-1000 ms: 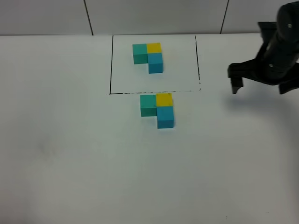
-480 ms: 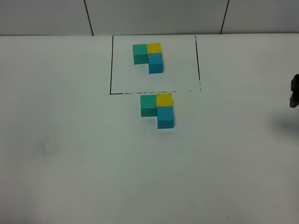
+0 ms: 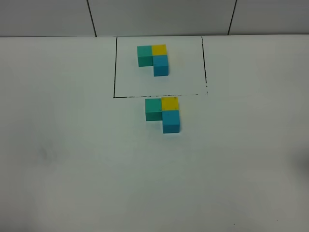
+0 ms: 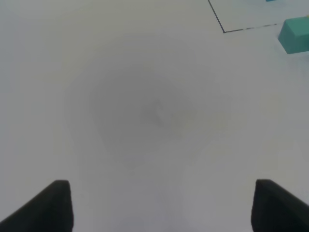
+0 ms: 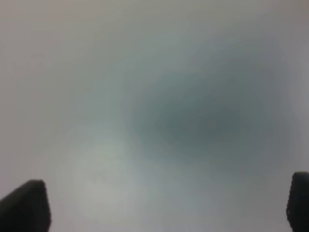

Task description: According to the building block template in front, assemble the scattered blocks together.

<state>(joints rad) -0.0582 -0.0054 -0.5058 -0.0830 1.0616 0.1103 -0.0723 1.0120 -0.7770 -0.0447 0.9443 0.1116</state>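
The template outline (image 3: pixel 114 67) at the back frames a joined L of teal-green (image 3: pixel 144 55), yellow (image 3: pixel 159 50) and blue (image 3: pixel 161 65) cubes. Just in front of it the unframed cubes stand joined in the same L: teal-green cube (image 3: pixel 153 108), yellow cube (image 3: pixel 169 103), sky-blue cube (image 3: pixel 171 121). Neither arm shows in the exterior high view. My left gripper (image 4: pixel 161 205) is open and empty over bare table; the teal-green cube (image 4: pixel 294 35) and an outline corner (image 4: pixel 223 32) show at its view's edge. My right gripper (image 5: pixel 166 205) is open and empty over bare table.
A white table (image 3: pixel 72 159) carries everything. A pale wall with dark seams (image 3: pixel 91 19) runs along the back edge.
My right arm has pulled away to the right and left the exterior high view. The cubes have not moved.
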